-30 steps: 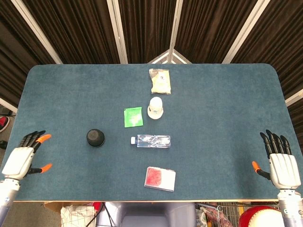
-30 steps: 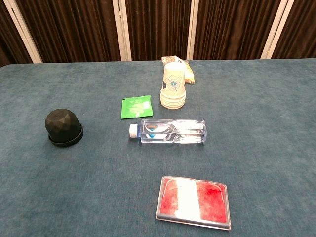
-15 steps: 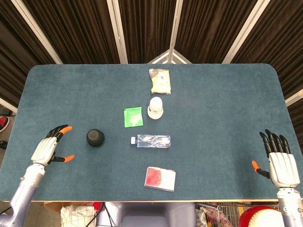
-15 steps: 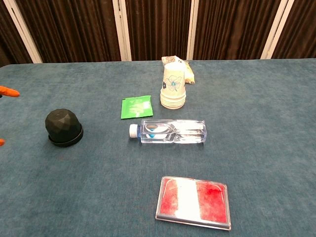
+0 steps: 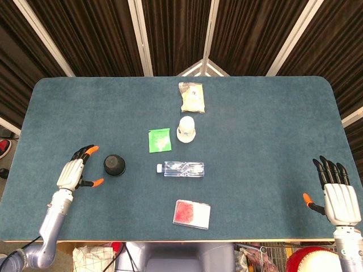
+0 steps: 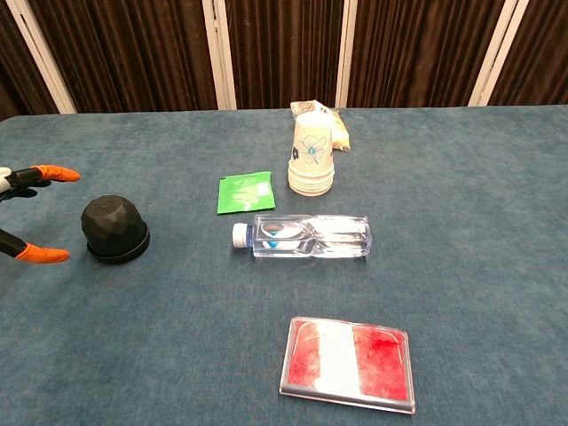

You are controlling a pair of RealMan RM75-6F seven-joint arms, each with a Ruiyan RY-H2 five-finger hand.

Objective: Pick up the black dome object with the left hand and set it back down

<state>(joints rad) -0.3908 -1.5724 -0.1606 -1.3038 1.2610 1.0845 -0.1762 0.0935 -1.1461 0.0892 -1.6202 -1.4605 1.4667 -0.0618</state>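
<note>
The black dome object (image 5: 114, 165) (image 6: 114, 228) stands on the blue table (image 5: 266, 113), left of centre. My left hand (image 5: 75, 171) (image 6: 27, 213) is just to its left with fingers spread apart, holding nothing and not touching the dome. In the chest view only its orange-tipped black fingers and a bit of the white hand show at the left edge. My right hand (image 5: 337, 192) hovers at the table's near right corner, fingers spread, far from the dome and not seen in the chest view.
A clear water bottle (image 5: 180, 169) lies right of the dome. A green packet (image 5: 159, 140), stacked paper cups (image 5: 186, 128) and a snack bag (image 5: 191, 97) sit behind it. A red-and-white case (image 5: 191, 213) lies near the front edge.
My left hand has moved right across the table toward the dome, from the left edge to just beside it. The right hand has stayed put.
</note>
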